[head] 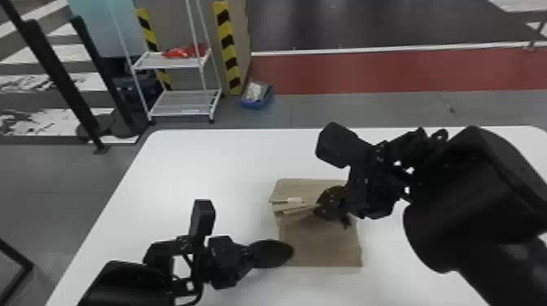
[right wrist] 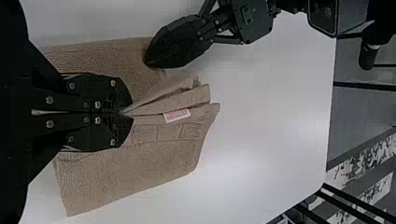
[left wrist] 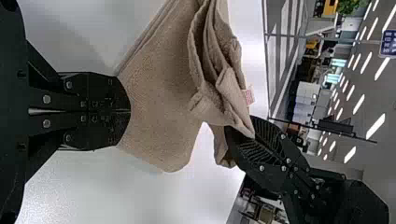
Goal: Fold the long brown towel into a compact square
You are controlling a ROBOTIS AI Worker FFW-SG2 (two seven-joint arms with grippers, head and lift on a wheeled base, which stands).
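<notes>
On one table [head: 203, 162], one towel [head: 321, 248]

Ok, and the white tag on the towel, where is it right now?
In the head view, the white tag is at the near edge of the brown towel's far folded part, just left of the right hand.

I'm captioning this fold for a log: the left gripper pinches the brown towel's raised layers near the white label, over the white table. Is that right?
Not quite: the right wrist view shows the right gripper, not the left, pinching the brown towel's raised layers. The rest stands: they are near the white label, over the white table.
</notes>
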